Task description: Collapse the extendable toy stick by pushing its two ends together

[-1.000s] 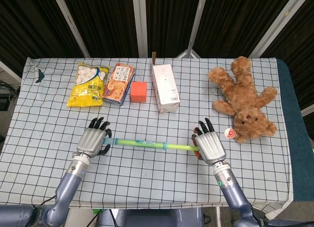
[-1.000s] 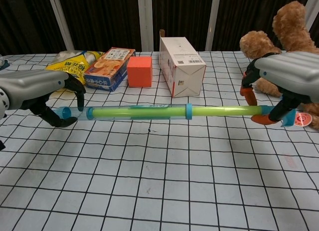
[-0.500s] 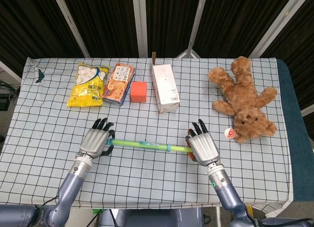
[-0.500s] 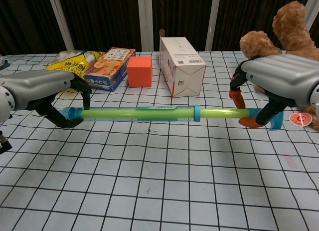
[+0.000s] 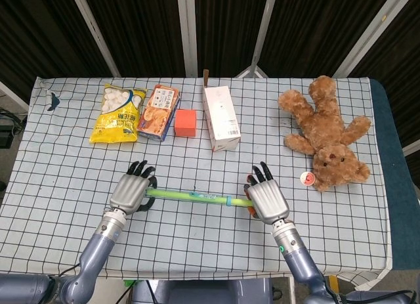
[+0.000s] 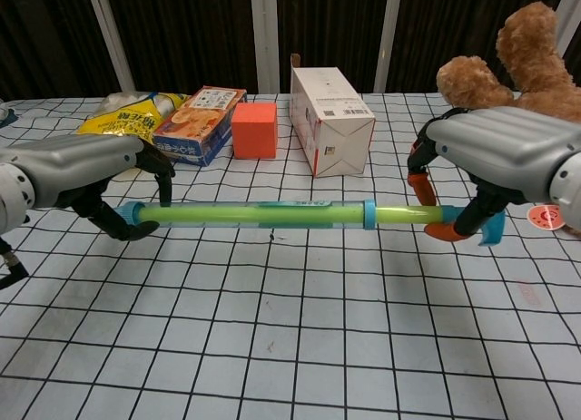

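The green toy stick [image 5: 193,197] [image 6: 254,215] with blue collars is held level above the checked table [image 5: 197,245], between my two hands. My left hand [image 5: 130,193] [image 6: 86,169] grips its left end, where a blue cap shows under the fingers. My right hand [image 5: 265,200] [image 6: 495,154] grips the right end, with an orange piece and a blue tip showing below the palm. A blue collar [image 6: 369,214] sits on the stick close to my right hand. Only a short thin green section shows between that collar and the right hand.
At the back stand a yellow snack bag [image 5: 118,113], a biscuit box [image 5: 159,111], an orange cube [image 5: 186,123] and a white carton [image 5: 220,118]. A brown teddy bear [image 5: 328,132] lies at the right, with a small red-and-white disc [image 5: 306,178] beside it.
Both hands have moved toward each other along the stick. The stick has grown shorter, and the thin section beside my right hand has slid into the wider tube.
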### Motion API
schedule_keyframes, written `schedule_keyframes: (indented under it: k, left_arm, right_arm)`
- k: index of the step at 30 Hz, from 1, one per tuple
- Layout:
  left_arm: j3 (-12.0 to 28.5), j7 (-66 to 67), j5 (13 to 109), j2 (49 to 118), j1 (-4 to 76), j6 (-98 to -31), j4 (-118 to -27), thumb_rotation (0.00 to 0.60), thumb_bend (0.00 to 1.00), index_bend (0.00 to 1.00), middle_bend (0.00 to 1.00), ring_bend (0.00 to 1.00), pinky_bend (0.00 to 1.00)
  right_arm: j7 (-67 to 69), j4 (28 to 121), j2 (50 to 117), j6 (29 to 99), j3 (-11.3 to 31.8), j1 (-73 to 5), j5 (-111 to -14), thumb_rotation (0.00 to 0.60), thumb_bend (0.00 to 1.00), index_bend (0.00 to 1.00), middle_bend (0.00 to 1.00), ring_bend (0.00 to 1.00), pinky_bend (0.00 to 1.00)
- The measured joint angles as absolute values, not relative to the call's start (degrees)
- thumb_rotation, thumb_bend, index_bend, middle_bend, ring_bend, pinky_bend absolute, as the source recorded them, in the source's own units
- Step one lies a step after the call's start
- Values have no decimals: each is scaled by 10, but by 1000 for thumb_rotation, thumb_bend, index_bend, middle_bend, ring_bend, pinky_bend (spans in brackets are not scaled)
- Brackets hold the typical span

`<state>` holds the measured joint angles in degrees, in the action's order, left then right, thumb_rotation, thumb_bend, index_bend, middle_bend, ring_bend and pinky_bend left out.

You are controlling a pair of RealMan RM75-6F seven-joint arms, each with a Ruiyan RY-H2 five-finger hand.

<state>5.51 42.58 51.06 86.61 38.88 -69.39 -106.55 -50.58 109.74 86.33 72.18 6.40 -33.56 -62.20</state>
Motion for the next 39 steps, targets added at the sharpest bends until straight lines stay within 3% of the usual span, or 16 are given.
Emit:
schedule_keyframes:
  k: [2,4,7,10,12,24,32,39]
  left_arm:
    - [54,425,512,866,389,-694,-1066,600,561,468,140,0,2]
    - [51,425,514,866,388,-693,-1067,600,499,440,122,0,2]
    - [47,421,518,863,387,-692,-1069,600,330,331,83,0,1]
    - [43,418,522,859,386,-690,-1070,600,232,220,67,0,0]
    - [42,415,524,857,385,-690,-1071,600,208,184,65,0,0]
    - [25,386,564,812,361,-706,-1109,600,198,163,50,0,0]
    - [-25,301,664,720,294,-753,-1133,600,198,98,10,0,0]
    - [-76,188,765,649,203,-834,-1104,600,198,58,0,0,0]
  right_arm:
    - [-505,1096,863,722,63,-336,-622,600,356,749,339,112,0]
    - [-504,1096,861,723,61,-335,-621,600,356,644,329,88,0]
    - [-509,1099,853,718,58,-335,-609,600,357,299,211,14,0]
    - [-516,1107,840,713,55,-337,-595,600,356,85,124,0,0]
    - [-519,1112,832,710,52,-338,-586,600,357,18,92,0,0]
    - [-479,1128,779,726,35,-317,-595,600,355,0,44,0,0]
    - [-352,1092,717,759,0,-261,-689,600,303,0,6,0,0]
    - [-207,1040,670,817,-30,-192,-764,600,301,0,0,0,0]
